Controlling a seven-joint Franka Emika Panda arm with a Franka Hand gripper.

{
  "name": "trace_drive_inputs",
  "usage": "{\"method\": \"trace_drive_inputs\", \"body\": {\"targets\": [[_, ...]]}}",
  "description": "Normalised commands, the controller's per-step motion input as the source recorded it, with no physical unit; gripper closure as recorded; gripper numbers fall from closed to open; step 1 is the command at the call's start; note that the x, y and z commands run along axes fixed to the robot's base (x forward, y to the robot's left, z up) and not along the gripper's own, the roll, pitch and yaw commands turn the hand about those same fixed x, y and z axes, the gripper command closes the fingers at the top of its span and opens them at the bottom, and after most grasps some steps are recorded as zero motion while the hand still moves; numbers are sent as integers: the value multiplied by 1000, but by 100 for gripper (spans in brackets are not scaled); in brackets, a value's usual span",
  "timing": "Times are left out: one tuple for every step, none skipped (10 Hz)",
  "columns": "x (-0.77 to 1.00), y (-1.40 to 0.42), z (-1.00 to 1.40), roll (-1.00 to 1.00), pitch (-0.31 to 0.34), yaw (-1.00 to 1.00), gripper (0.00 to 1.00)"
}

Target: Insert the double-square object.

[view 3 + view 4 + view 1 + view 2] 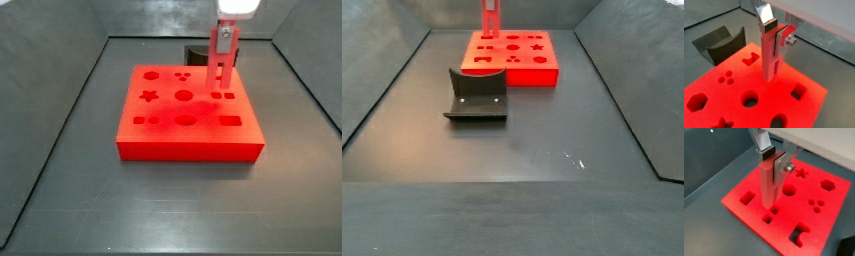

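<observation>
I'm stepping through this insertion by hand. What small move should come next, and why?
Probably a slow, straight descent. The gripper holds the double-square object upright, its lower end just over the red block near the double-square hole; check alignment, since the views cannot confirm it.

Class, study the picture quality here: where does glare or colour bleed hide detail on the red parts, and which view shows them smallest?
In both wrist views the red block glows oversaturated, blurring its hole edges; the double-square object in the gripper looks paler and stands out from it. In a side view the block is small and far, the stand dark.
</observation>
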Motion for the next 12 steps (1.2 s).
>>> {"method": "trace_drive_inputs", "body": {"targets": [[311,0,0,284,187,0,100],[94,0,0,356,170,14,100],[51,0,0,383,130,117,100],[140,0,-43,283,84,143,100],[114,0,-63,146,43,117,100],[0,0,0,-4,0,0,100],[0,0,-34,26,0,0,100],[20,-46,-229,46,0,111,100],[23,-23,-274,4,-19,206,100],[117,0,-194,0,0,206,100],[26,0,-214,0,-11,274,100],[106,0,-166,0,0,363,100]]}}
